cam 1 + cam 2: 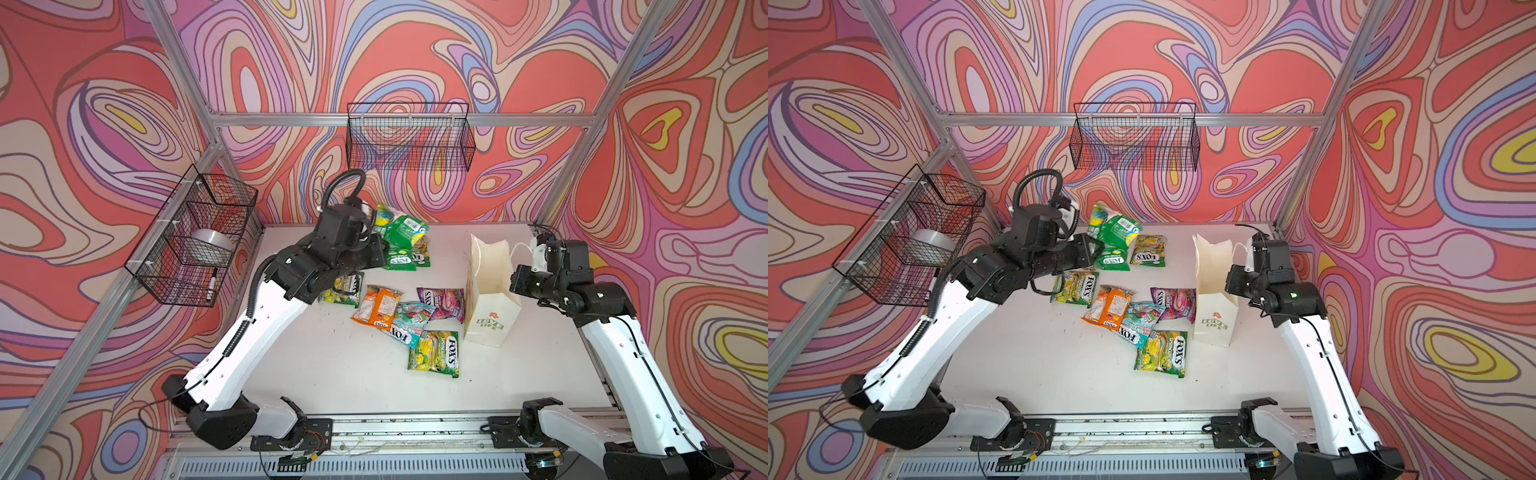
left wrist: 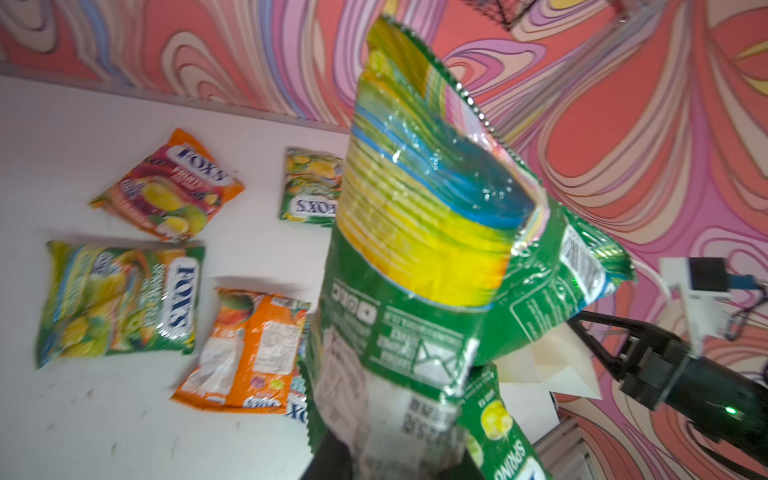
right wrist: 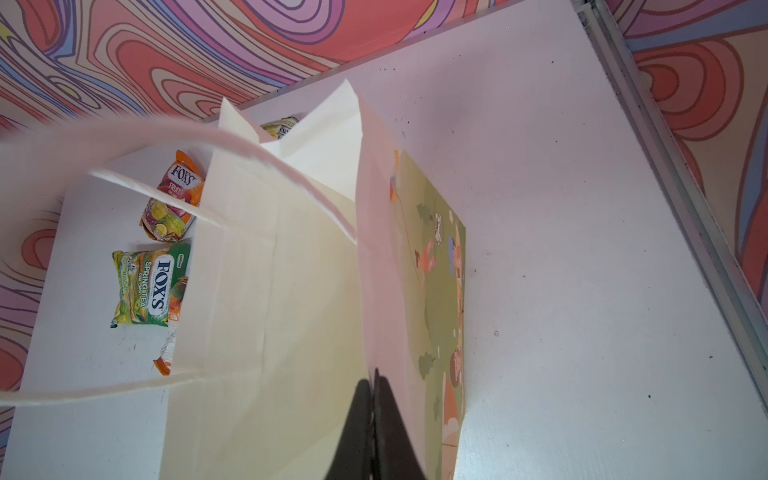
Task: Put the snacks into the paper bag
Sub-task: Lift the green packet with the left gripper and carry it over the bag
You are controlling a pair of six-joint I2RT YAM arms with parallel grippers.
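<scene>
The snack (image 2: 419,257) clamped in the left gripper (image 1: 381,251) could snag and tip the bag (image 1: 492,307), whose rim the right gripper (image 3: 372,390) pinches.

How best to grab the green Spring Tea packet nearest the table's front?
Probably from straight above, pinching its bare front edge: the green packet lies flat, the teal packet crowds its far corner and the paper bag stands beside it.

Both top views look down from high up at the whole table (image 1: 332,365), and the two wrist views look from very close, both seeing the paper bag (image 3: 270,291).
</scene>
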